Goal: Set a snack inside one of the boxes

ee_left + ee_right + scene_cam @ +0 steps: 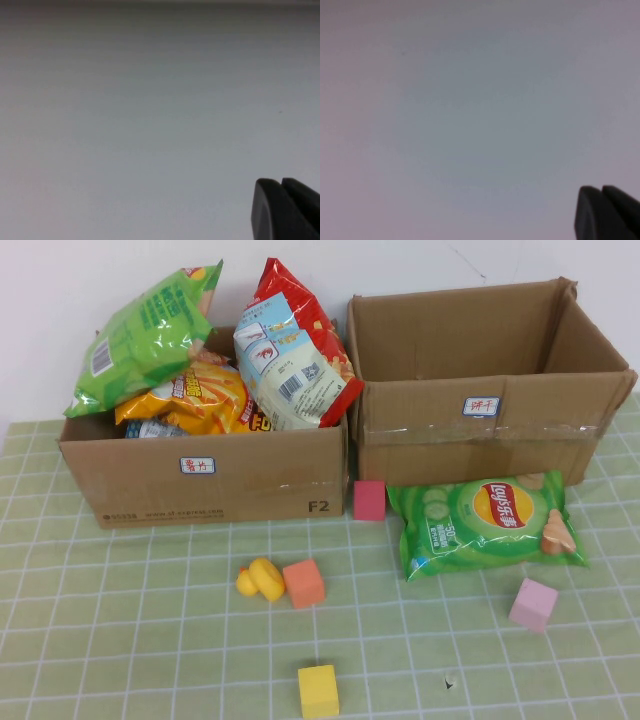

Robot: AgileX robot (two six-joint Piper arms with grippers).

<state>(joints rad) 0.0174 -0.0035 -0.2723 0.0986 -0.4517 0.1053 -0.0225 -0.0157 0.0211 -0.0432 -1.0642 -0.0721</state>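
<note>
Green checked cloth (150, 640) meets white wall (100, 290); left gripper (285, 210), right gripper (605, 212) face blankness, openness unclear.

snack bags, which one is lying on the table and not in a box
The green Lay's bag, flat on the table before the empty right box; the others fill the left box. Each gripper shows only in its wrist view, left, right.

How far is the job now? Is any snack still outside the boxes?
Done: the left box already holds several snack bags. In hand: nothing; the left gripper and right gripper face only a blank surface, away from the table. Left: the green chip bag lies before the empty right box.
</note>
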